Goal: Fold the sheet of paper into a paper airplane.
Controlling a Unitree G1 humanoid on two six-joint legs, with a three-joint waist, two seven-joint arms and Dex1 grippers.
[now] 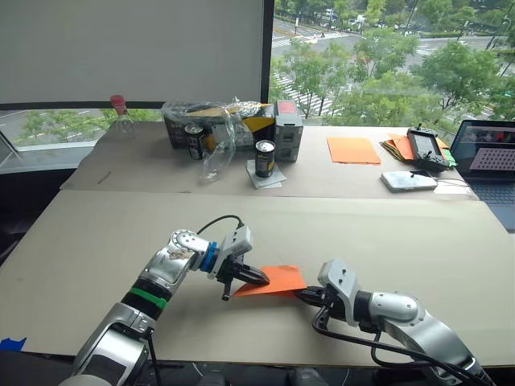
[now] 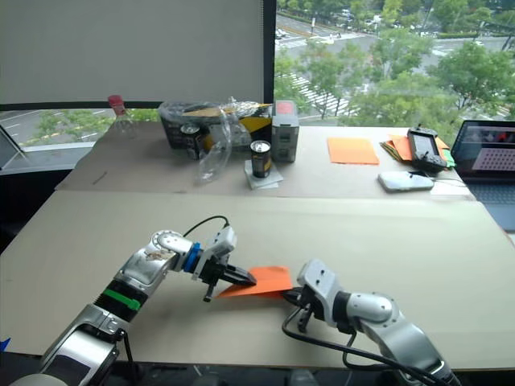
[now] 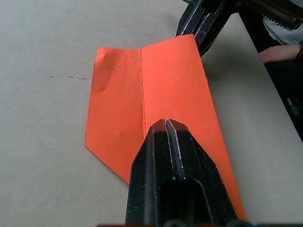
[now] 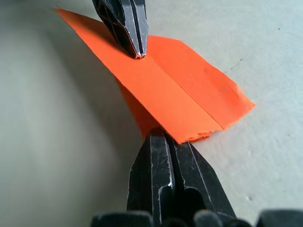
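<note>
The sheet of paper (image 1: pixel 279 279) is bright orange and folded into a pointed, layered wedge with a centre crease (image 3: pixel 142 90), the shape of a paper airplane. It lies low over the tan table (image 1: pixel 96 241) near the front edge. My left gripper (image 1: pixel 261 278) is shut on its pointed left end, fingertips (image 3: pixel 161 126) pinched together on the crease. At the wide right end my right gripper (image 1: pixel 304 294) is shut on the lower fold, with its fingers (image 4: pixel 158 142) meeting under the paper's edge (image 4: pixel 189 109). The two grippers face each other along the paper.
At the back of the table are a smooth orange sheet (image 1: pixel 352 149), a stack of orange and green papers (image 1: pixel 394 147), a black controller (image 1: pixel 424 149), a phone (image 1: pixel 409 181) and a laptop (image 1: pixel 492 161). Cans (image 1: pixel 265 158), boxes and a plastic bag (image 1: pixel 216 133) stand back centre.
</note>
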